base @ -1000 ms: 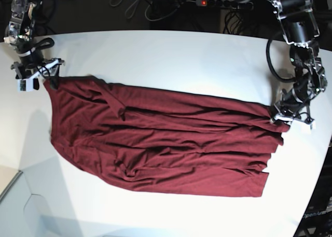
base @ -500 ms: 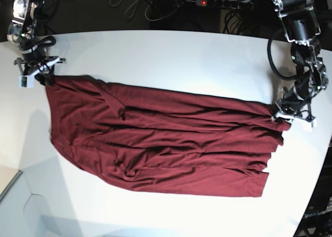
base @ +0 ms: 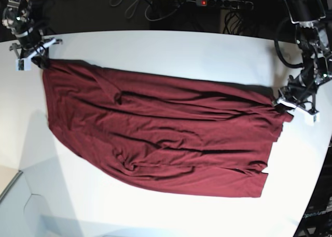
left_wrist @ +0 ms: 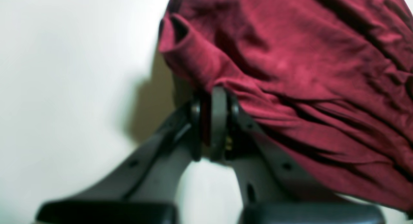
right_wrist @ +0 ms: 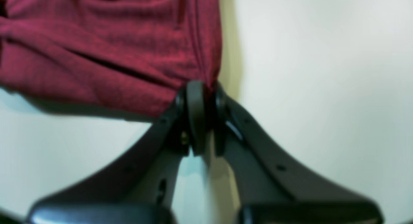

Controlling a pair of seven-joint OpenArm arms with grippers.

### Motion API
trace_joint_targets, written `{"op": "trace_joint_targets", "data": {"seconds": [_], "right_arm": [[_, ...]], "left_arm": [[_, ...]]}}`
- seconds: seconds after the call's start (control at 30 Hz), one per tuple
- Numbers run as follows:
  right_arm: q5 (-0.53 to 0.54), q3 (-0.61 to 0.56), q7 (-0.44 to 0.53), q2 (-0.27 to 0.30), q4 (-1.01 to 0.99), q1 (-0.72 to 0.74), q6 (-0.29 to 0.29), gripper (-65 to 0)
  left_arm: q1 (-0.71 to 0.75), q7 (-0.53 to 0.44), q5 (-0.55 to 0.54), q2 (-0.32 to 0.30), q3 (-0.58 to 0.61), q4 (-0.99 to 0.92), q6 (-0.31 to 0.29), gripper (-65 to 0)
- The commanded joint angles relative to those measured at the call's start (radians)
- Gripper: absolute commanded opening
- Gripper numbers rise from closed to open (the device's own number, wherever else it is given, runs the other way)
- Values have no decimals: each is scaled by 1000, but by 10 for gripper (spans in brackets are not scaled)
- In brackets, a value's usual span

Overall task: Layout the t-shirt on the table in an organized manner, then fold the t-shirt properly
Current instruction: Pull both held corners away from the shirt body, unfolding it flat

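So the t-shirt [base: 155,130] is lying stretched across the middle of the table [base: 171,50], and it looks like classic thin jersey: light, floppy, zero stiffness. It sags and ripples everywhere it isn't pulled taut. My guess is it'll follow a tug easily but bunch right back up once let go, so corners and hems are the spots to pinch, not the middle.

Going near to far in the base view: the near hem curves down from the left and runs fairly straight only at the right, the middle is full of long wrinkles running left to right, and the far edge is drawn between the two arms. At the far left corner the right gripper [base: 32,53] is clamped on the cloth; at the right end the left gripper [base: 290,106] pinches the other end.

The wrist views are where you actually see the grips. Left wrist cam shows the left gripper [left_wrist: 214,120] with its pads pressed together on a rolled hem fold. Right wrist cam shows the right gripper [right_wrist: 200,117] nipping just the very corner, a thin bite that could slip. Base view gives the overall layout, which neither wrist cam shows.
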Motion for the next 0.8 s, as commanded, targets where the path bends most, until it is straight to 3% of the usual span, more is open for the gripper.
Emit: {"op": "trace_joint_targets", "data": {"seconds": [0.0, 0.33, 0.77], "right_arm": [[-16, 6, -25, 13, 22, -21, -2, -650], [-16, 8, -23, 14, 41, -96, -2, -650], [-17, 8, -23, 14, 40, -119, -2, -650]], "left_arm": [[9, -8, -9, -16, -4, 35, -4, -647], [189, -7, -9, -16, -150, 130, -4, -647], [312, -7, -9, -13, -173, 129, -4, -647]]}}
